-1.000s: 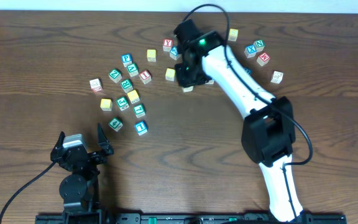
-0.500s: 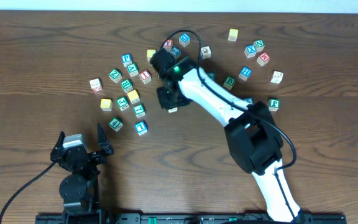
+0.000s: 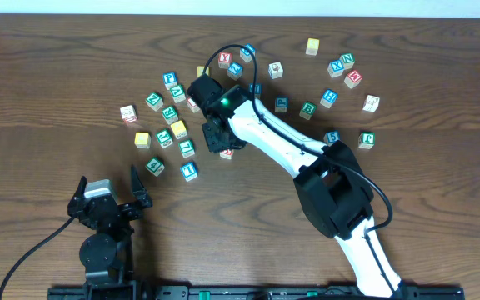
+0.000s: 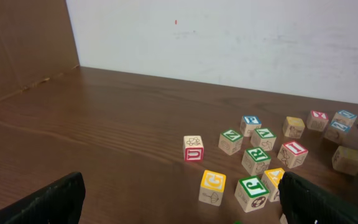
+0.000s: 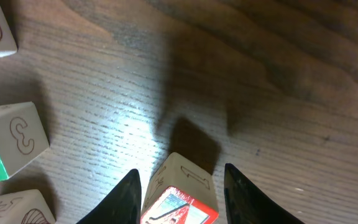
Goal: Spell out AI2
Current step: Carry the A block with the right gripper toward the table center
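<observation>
My right gripper (image 3: pixel 220 138) hangs over the table's middle, just right of the left cluster of letter blocks. It is opening around a red-edged block (image 3: pixel 226 153). In the right wrist view that block (image 5: pixel 182 190) sits tilted between the two dark fingers (image 5: pixel 126 196), with my gripper (image 5: pixel 182 202) around it. A yellow A block (image 4: pixel 273 179) and a red I block (image 4: pixel 293 154) lie in the left cluster. My left gripper (image 3: pixel 107 202) is open and empty near the front left; it also shows in the left wrist view (image 4: pixel 179 208).
Several letter blocks lie left of the right gripper, among them a blue block (image 3: pixel 189 171) and a yellow one (image 3: pixel 142 139). More blocks are scattered at the back right (image 3: pixel 342 65). A block marked 3 (image 5: pixel 17 134) lies close to the red-edged block.
My right arm has swung left and toward the front, carrying the red-edged block from the back middle to beside the left cluster. The left arm has not moved.
</observation>
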Available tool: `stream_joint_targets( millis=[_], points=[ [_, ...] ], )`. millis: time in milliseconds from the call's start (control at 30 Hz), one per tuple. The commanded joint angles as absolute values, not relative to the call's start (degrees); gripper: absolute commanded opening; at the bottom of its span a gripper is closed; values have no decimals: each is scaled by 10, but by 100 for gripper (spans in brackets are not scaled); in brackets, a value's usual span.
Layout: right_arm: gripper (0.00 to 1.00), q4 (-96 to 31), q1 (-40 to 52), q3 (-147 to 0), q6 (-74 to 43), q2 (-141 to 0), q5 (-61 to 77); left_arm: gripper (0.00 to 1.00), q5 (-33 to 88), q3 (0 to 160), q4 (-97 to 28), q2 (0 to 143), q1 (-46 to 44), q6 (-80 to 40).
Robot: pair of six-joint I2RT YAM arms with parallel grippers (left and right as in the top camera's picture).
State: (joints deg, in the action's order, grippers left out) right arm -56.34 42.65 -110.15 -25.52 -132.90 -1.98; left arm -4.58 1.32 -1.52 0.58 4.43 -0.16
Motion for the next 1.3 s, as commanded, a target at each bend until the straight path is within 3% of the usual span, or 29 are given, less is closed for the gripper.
stream_joint_targets(
  millis=[0, 333, 500, 800, 1100, 1267],
  points=[
    [37, -562, 424, -1104, -267, -1319, -31, 98, -50, 2, -38, 2, 47, 0],
    [40, -590, 383, -1115, -261, -1256, -24, 98, -50, 2, -38, 2, 47, 0],
    [32, -607, 380, -1106, -261, -1259, 22, 98, -50, 2, -38, 2, 47, 0],
    [31, -618, 411, -1097, -262, -1259, 53, 98, -50, 2, -37, 2, 47, 0],
    [11, -582, 452, -1045, -304, -1260, 53, 98, -76, 2, -36, 2, 47, 0],
    [9, -554, 453, -1006, -308, -1260, 53, 98, -76, 2, -36, 2, 47, 0]
  ],
)
